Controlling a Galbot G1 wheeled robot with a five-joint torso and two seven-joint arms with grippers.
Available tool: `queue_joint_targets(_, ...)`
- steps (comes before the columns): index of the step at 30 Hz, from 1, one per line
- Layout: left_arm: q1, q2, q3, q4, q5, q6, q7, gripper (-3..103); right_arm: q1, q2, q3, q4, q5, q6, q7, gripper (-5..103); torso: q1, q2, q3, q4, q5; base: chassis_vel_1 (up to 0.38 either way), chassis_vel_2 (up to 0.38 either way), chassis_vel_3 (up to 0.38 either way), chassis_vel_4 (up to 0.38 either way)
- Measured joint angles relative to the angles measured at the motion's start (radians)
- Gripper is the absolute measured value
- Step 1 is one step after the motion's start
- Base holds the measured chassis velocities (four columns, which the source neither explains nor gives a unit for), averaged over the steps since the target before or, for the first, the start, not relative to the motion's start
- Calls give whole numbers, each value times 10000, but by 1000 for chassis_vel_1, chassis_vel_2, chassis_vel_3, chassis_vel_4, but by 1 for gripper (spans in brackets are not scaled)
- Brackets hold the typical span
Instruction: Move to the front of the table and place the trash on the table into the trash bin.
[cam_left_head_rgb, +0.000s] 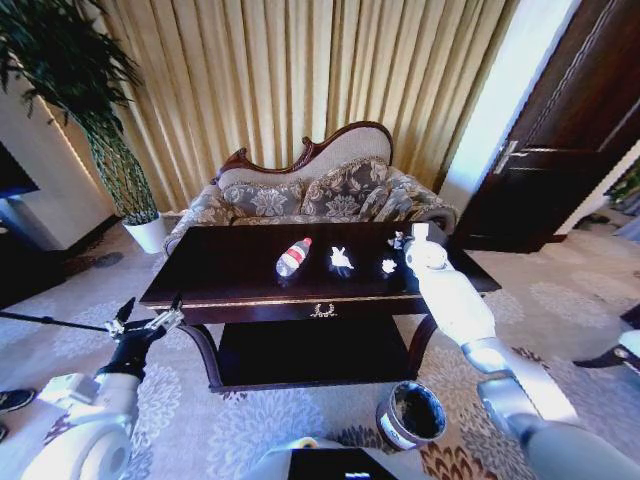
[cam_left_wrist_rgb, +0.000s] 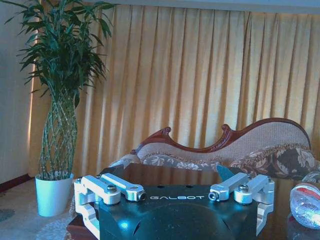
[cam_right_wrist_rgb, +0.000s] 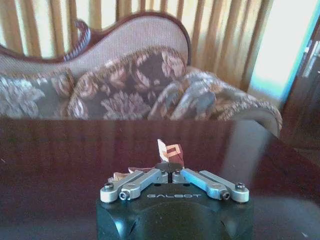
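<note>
Trash: bottle with red label lying on its side mid-worktop; two paper wads to its right, apart. Right end effector reaches over the worktop's right part, pinched on a small scrap of paper. Left end effector hangs off the front left corner, spread wide. Bin stands on the carpet, front right. Sofa behind; potted plant far left.

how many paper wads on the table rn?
2 clear on the table: one paper wad mid-top, right of the bottle; another paper wad further right. The right gripper is shut on a scrap, possibly a third.
</note>
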Motion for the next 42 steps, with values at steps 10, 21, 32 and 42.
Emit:
queue_joint_targets(10, -174, 13, 101, 79, -59, -1, 0, 100, -1587, -1269, 587, 4275, 2577, 966, 55, 0, 0, 1, -2, 3, -4, 0, 0, 0, 0)
queue_joint_targets(21, -161, 83, -3, 84, -229, -2, 13, 100, -6055, -2180, 2864, 8818, 3714, 1688, -271, 0, -1, 1, -3, 1, 0, 0, 0, 0, 0)
queue_joint_targets(32, -132, 147, 75, -105, -230, 81, 22, 100, -10138, -438, 4596, 10981, 1121, 2585, -844, 0, -2, 2, -3, -1, -2, 0, 0, 0, 0)
queue_joint_targets(42, 29, 156, 67, -323, -227, 180, 21, 100, -10748, 31, 4705, 11618, 724, 2625, -859, 0, 0, -1, 0, 1, -1, 10, -16, -12, 13)
